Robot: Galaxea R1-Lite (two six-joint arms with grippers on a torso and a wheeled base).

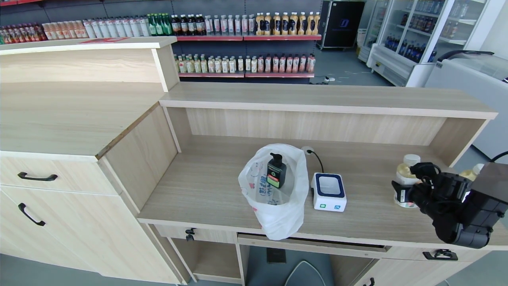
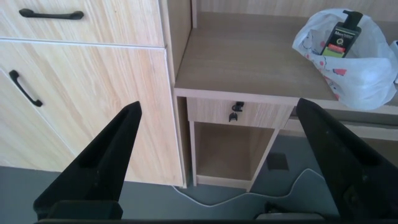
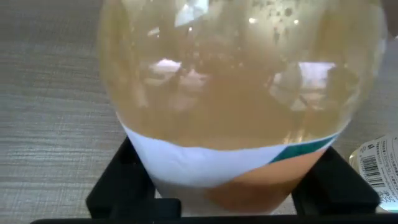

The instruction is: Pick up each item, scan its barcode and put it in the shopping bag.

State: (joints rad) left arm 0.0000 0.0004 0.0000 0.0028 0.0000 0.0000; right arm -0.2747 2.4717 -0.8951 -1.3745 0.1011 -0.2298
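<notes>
Bottle (image 1: 405, 172) stands at the right end of the tabletop (image 1: 206, 190), and the right end effector (image 1: 403, 180) has it: fingers pressed against both sides low on the label, as the wrist view shows. Big worry first: that tabletop has a high back wall, so a careless swing toward the middle could clip the wood. Next, the bag (image 1: 274, 206). It's slack, its belly hangs over the front edge, and a pump bottle (image 1: 276, 171) already stands inside. Drop the load hard and, I'd judge, the bag could sag off the edge or the two could knock together. The scanner (image 1: 328, 191) sits just beside the bag; if the barcode faces away, the pass reads nothing. The bottle itself is round and glossy, so it may twist or slip in a low grip once lifted. A second bottle (image 1: 472, 171) stands close behind the arm, ripe for a bump. The left end effector (image 2: 217, 106) hangs wide open, empty, down by the cabinet front.
</notes>
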